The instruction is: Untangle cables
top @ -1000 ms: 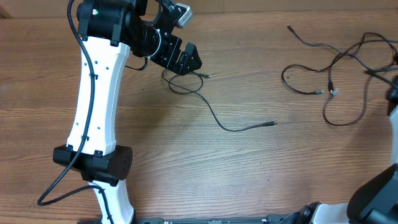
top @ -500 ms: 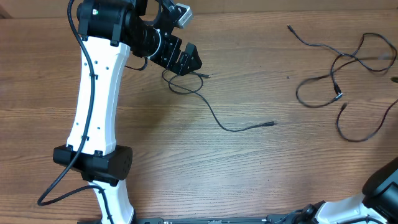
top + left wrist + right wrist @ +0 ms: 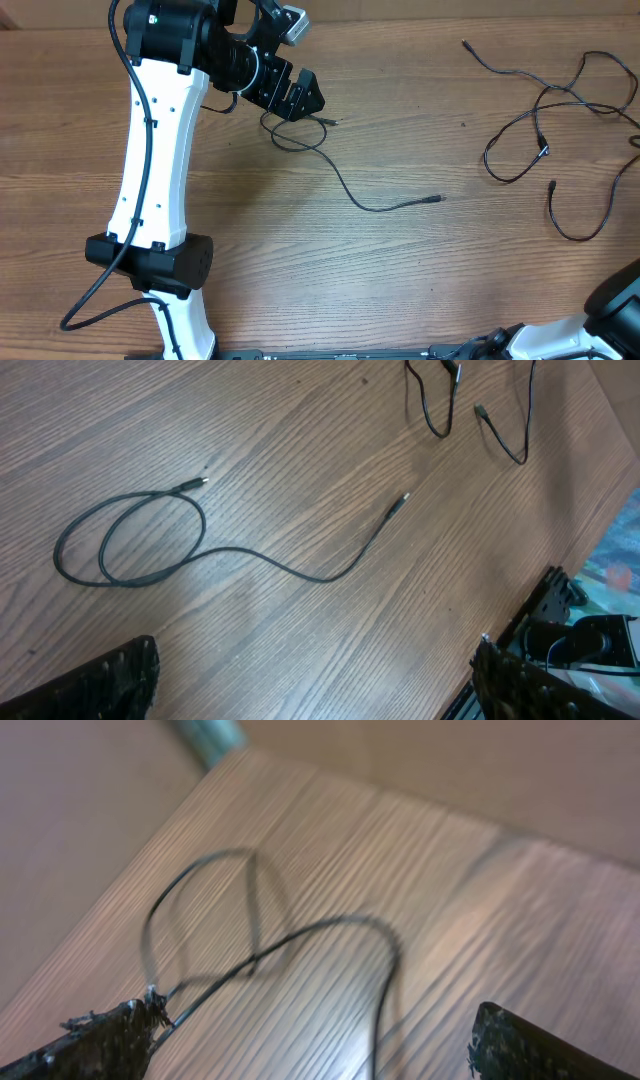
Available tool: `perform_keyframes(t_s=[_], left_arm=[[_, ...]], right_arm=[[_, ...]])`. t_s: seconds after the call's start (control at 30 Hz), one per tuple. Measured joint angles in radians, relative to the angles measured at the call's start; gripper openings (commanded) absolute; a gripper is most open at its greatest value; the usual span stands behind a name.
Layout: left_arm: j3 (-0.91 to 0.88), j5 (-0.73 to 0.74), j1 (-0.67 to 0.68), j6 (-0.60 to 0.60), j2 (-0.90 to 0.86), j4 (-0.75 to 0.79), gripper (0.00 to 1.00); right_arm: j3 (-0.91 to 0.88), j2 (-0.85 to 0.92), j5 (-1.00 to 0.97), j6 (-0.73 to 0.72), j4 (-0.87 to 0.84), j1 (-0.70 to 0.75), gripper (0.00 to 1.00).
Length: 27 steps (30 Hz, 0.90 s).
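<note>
The right gripper [image 3: 315,1042] has just let go. A second ago it was at the right edge of the table [image 3: 300,290], and now the overhead view does not show it at all. In its own camera the two fingers stand far apart at the lower corners, so it is open and nothing is clamped between them. One strand [image 3: 340,921] lies curved on the wood below it, and its end runs close to the left finger. The picture is blurred, so I cannot tell whether it touches.

With that release the tangle [image 3: 543,150] at the right edge has changed its shape. The loop that reached toward the middle of the table has been drawn back to the right. One end with a plug [image 3: 552,185] now lies apart, with a slack curve below it toward the near right corner. The cords there cross each other in several places, so I judge this part as not finished.

The free cable [image 3: 322,578] has not moved. It lies alone near the far edge, left of the middle: a small double loop beside the left gripper [image 3: 298,100] and a tail running toward the middle of the table. The left gripper is wide open over it and holds nothing.

So one cable is separated. The pull on the right gave slack but no second free cable.
</note>
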State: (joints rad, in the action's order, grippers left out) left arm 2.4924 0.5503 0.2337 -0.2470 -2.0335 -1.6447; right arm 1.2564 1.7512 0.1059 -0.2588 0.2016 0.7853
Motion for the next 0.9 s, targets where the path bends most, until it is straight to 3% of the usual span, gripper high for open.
perform_keyframes(t_s=[0.4,0.57,0.73,0.9], left_arm=[[0.000,0.000,0.000,0.000,0.000,0.000,1.00],[0.000,0.000,0.000,0.000,0.000,0.000,1.00],[0.000,0.000,0.000,0.000,0.000,0.000,1.00],[0.000,0.000,0.000,0.000,0.000,0.000,1.00]], right_arm=[[0.000,-0.168,0.122,0.209,0.366,0.000,1.00],[0.002,-0.303,0.049,0.278,0.628,0.000,1.00],[0.000,-0.314,-0.045,0.303,0.874,0.000,1.00],[0.000,-0.314,-0.141,0.276,0.956,0.000,1.00]])
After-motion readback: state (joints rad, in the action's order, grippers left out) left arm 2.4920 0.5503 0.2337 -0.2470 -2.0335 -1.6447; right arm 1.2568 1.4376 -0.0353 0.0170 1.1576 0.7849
